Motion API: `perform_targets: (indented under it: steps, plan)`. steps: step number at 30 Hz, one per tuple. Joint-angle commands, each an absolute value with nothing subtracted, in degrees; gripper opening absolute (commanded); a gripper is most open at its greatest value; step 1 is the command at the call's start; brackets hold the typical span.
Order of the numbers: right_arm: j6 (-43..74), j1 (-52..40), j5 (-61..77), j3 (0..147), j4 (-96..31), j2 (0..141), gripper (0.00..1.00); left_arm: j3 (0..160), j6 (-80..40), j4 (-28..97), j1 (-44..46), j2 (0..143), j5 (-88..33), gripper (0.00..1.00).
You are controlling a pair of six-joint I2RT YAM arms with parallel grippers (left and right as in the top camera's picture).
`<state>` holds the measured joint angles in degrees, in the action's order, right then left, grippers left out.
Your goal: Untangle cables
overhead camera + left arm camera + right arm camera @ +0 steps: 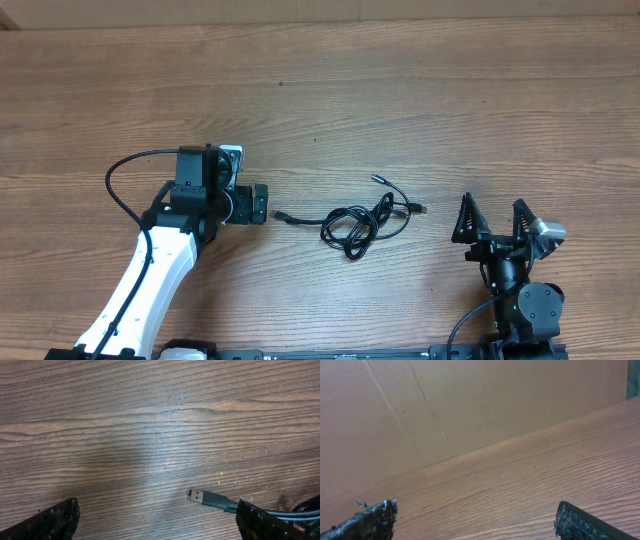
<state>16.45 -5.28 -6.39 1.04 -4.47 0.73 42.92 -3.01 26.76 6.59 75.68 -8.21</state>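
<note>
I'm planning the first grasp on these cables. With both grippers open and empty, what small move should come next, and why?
Probably ease the left gripper forward and sideways until the USB plug sits centred between its open jaws. That plug is a free end lying clear of the tangled cables, just ahead of the left gripper, while the right gripper stands farther from them.

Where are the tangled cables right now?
Overhead, the cables lie between the left gripper and the right gripper, nearer the left one.
</note>
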Motion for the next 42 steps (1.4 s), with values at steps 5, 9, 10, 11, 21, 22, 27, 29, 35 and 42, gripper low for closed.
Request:
perform_targets:
  steps: [5,9,10,11,21,22,27,29,35,42]
  plan:
    - [16.0,-5.1,-6.8,0.5,-4.2,0.2,1.0,44.6,-3.4,26.5,6.1,76.2,-9.0,1.0]
    - [16.0,-5.1,-6.8,0.5,-4.2,0.2,1.0,44.6,-3.4,26.5,6.1,76.2,-9.0,1.0]
    - [16.0,-5.1,-6.8,0.5,-4.2,0.2,1.0,44.6,-3.4,26.5,6.1,76.2,-9.0,1.0]
    - [16.0,-5.1,-6.8,0.5,-4.2,0.2,1.0,44.5,-3.4,26.5,6.1,76.2,-9.0,1.0]
    - [16.0,-5.1,-6.8,0.5,-4.2,0.2,1.0,44.6,-3.4,26.0,6.1,76.2,-9.0,1.0]
    - [16.0,-5.1,-6.8,0.5,-4.2,0.2,1.0,44.6,-3.4,25.9,6.1,76.2,-9.0,1.0]
    - [16.0,-5.1,-6.8,0.5,-4.2,0.2,1.0,44.5,-3.4,25.9,6.1,76.2,-9.1,1.0]
    - [16.0,-5.1,-6.8,0.5,-4.2,0.2,1.0,44.5,-3.5,25.9,6.1,76.2,-9.1,1.0]
    - [16.0,-5.1,-6.8,0.5,-4.2,0.2,1.0,44.5,-7.9,25.9,6.1,76.2,-9.1,1.0]
    - [16.0,-5.1,-6.8,0.5,-4.2,0.2,1.0,44.5,-10.3,25.9,6.1,76.2,-9.0,1.0]
